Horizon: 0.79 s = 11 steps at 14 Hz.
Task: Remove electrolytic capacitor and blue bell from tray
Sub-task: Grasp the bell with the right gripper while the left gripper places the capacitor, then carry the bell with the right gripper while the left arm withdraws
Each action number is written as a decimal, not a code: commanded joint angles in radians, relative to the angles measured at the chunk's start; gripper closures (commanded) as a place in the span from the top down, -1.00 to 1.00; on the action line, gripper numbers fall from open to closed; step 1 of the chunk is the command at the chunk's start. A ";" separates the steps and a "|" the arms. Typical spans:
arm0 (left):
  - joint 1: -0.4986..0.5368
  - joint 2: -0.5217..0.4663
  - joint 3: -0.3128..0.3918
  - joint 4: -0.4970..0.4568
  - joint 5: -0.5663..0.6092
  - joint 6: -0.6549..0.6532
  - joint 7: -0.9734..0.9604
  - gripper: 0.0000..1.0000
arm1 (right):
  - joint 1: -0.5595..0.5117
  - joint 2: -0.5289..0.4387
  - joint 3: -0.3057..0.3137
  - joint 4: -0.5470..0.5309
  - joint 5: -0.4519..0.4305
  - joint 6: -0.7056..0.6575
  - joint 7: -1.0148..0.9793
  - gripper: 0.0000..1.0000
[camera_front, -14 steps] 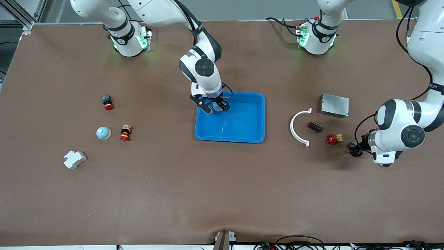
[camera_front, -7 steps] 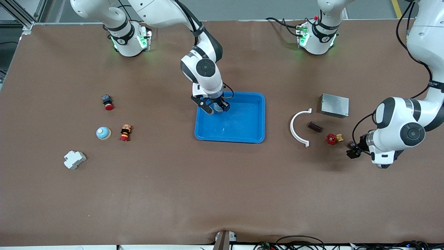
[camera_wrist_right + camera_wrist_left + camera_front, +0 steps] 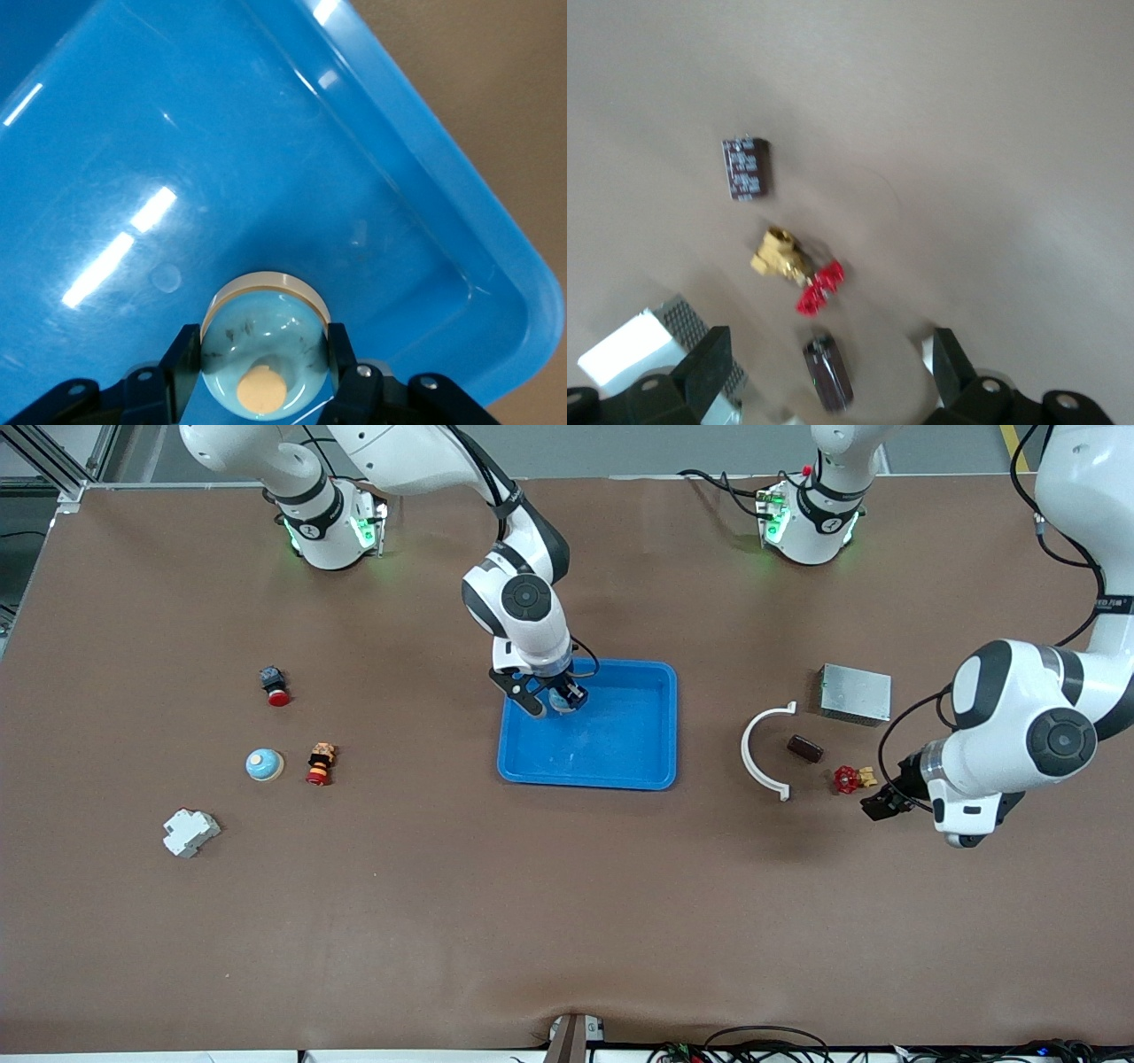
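Front view: two light-blue dome bells, one (image 3: 265, 764) on table, one (image 3: 264, 352) clasped by right hand (image 3: 551, 700) over blue plastic tray (image 3: 633, 766); two dark-brown cylindrical capacitors (image 3: 747, 168); left hand (image 3: 881, 803) spread wide.

bell (image 3: 265, 346) in tray (image 3: 634, 728), capacitor (image 3: 805, 747) beside valve (image 3: 848, 779)

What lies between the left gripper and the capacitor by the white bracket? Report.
A red-handled brass valve lies between the left gripper and that capacitor; the front view shows it.

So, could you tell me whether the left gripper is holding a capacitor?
No, the open left gripper is empty, above a capacitor on the table.
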 commanded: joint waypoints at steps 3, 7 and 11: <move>0.005 -0.153 -0.057 0.032 -0.019 -0.124 0.051 1.00 | -0.011 -0.001 -0.020 0.121 -0.001 -0.177 0.007 -1.00; 0.007 -0.143 -0.059 0.164 -0.017 -0.203 0.262 1.00 | -0.104 -0.068 -0.020 0.179 -0.001 -0.381 -0.117 -1.00; 0.007 -0.146 -0.049 0.235 -0.010 -0.206 0.514 1.00 | -0.268 -0.162 -0.020 0.176 -0.001 -0.555 -0.388 -1.00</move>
